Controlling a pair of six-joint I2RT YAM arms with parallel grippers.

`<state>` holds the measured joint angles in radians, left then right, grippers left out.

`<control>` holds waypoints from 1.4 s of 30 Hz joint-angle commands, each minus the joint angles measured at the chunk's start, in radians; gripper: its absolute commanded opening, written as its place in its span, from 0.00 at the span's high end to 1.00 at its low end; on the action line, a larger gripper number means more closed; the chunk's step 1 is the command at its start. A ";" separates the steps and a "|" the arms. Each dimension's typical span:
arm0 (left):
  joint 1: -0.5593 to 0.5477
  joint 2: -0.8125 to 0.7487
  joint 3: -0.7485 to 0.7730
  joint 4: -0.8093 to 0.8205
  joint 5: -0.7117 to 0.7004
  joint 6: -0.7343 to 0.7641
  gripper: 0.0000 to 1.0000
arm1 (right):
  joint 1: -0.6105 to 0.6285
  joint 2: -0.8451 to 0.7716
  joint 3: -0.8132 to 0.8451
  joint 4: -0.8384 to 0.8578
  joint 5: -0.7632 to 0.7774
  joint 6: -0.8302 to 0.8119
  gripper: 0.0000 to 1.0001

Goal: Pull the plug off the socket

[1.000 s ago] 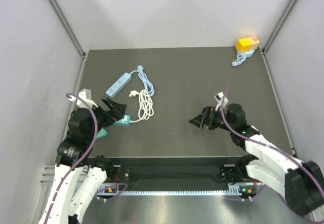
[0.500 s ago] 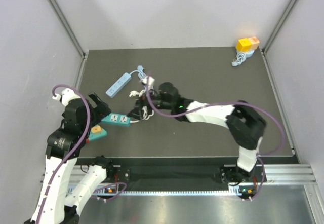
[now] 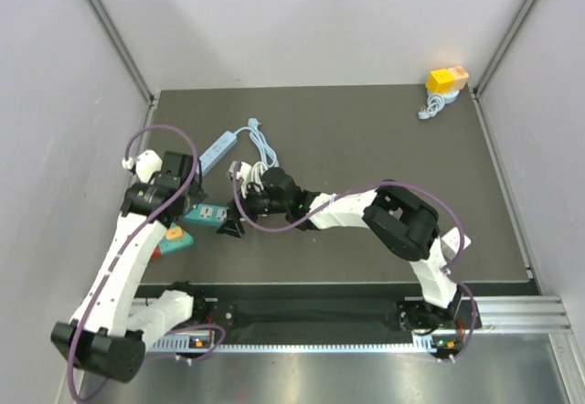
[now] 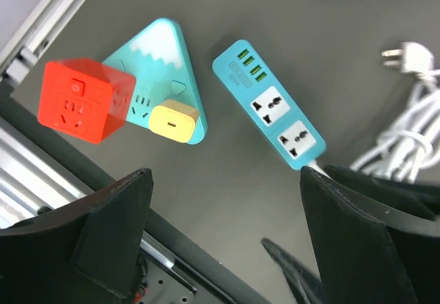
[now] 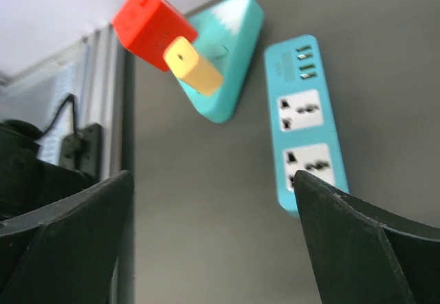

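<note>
Left wrist view: the yellow plug (image 4: 174,122) stands stubby in the teal socket (image 4: 161,46), near-left on the tabletop (image 3: 366,130), beside a red cube (image 4: 84,100). Left pincer (image 4: 223,180) hangs spread and empty, and so does the right pincer (image 5: 213,180). The plug looks light, rigid and smooth. Pinch its flat sides, since the light socket may lift too.

Dark table (image 3: 366,139): teal strip (image 4: 271,108), blue strip (image 3: 219,145), triangle socket (image 4: 168,56), white cable (image 4: 405,135), yellow block (image 3: 446,79) far-R.
</note>
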<state>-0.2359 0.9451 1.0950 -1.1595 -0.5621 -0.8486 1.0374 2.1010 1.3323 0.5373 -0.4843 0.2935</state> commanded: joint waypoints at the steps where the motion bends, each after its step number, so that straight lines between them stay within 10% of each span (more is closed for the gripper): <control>1: 0.006 0.067 0.008 -0.032 -0.074 -0.137 0.09 | -0.002 -0.101 -0.034 0.003 0.091 -0.173 0.00; 14: 0.064 0.259 -0.013 -0.128 -0.081 -0.458 0.20 | -0.057 -0.190 -0.142 0.044 0.227 -0.249 0.00; 29: 0.331 0.330 -0.138 0.035 0.100 -0.445 0.19 | -0.076 -0.214 -0.173 0.075 0.247 -0.266 0.00; 42: 0.366 0.337 -0.224 0.087 0.116 -0.495 0.42 | -0.079 -0.202 -0.162 0.069 0.247 -0.264 0.00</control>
<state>0.1246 1.3045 0.8898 -1.0927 -0.4438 -1.3128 0.9699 1.9400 1.1584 0.5541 -0.2333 0.0441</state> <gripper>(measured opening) 0.593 0.996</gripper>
